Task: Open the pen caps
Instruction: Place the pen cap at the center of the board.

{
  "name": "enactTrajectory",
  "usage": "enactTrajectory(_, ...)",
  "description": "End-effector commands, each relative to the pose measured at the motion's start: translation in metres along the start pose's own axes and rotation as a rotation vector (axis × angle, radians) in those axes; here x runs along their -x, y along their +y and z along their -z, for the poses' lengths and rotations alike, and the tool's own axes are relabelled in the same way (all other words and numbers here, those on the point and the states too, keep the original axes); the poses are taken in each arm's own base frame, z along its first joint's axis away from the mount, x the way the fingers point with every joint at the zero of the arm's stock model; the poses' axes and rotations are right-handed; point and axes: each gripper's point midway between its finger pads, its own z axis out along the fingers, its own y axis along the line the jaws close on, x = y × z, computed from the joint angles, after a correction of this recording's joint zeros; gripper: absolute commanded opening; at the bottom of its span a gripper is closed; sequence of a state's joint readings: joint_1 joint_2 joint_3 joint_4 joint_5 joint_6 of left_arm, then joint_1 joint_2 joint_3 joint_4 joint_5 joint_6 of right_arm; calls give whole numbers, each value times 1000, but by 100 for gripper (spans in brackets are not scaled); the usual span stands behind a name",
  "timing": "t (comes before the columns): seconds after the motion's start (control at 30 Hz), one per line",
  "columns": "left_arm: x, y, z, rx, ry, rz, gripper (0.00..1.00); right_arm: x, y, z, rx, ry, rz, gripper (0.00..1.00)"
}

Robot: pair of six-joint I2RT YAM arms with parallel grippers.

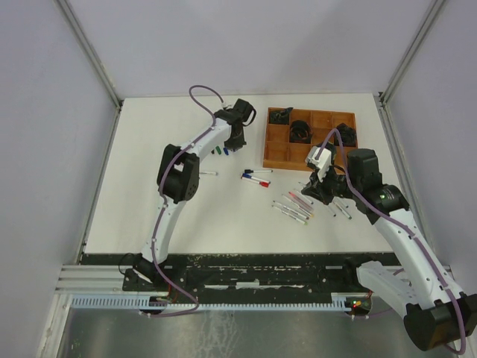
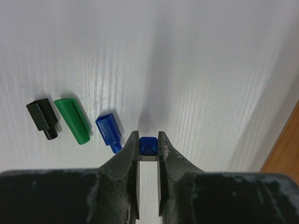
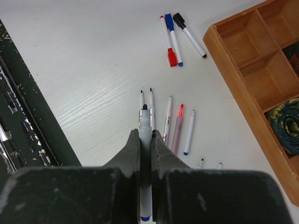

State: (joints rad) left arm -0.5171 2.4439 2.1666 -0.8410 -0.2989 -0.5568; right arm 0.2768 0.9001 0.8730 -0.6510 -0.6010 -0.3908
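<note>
1. Left gripper [image 2: 148, 142] first: its fingers are clamped on a small blue cap [image 2: 148, 147], pinched across two flat sides, hanging low over the white table [image 2: 196, 70].
2. Just left of it on the table lies a row of pulled caps: a black cap [image 2: 41, 117], a green cap [image 2: 72, 120] and a loose blue cap [image 2: 108, 130], close together but apart.
3. Over to the right gripper [image 3: 145, 132]: jaws squeezed onto a slim pen [image 3: 145, 119], its dark tip bare and pointing forward, blue end sticking out behind.
4. Handling, as I judge it: the caps are light, hard plastic, smooth and short, likely to squirt out of a skewed pinch. Best taken square on the flat faces, as here.
5. The barrels look stiff and round, so they may roll or spin in a grip. Hold mid-barrel, close to the cap, and pull straight along the axis.
6. Three pens wait far ahead near the wooden tray [image 3: 233, 77], with a red cap [image 3: 172, 57], a blue one [image 3: 169, 22] and a black one [image 3: 178, 20] on.
7. A cluster of uncapped pens [image 3: 178, 126] lies just beyond the right fingers.
8. Those felt tips look fragile; keep the fingers off them.
</note>
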Motion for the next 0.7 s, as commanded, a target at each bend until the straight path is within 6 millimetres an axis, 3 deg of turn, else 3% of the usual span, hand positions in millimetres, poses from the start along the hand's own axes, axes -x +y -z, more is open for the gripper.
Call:
enactTrajectory(0.0,15,4,5,7,-30,-17,19,8,-2,2,-13,-30,27,1)
enactTrajectory(0.33,11,5,4,5,-12,-15,28,9,-2,3,-12,-34,34,2)
enactTrajectory(0.67,15,7,7,1,-17,-6,29,8,-1,2,-10,-32,34,2)
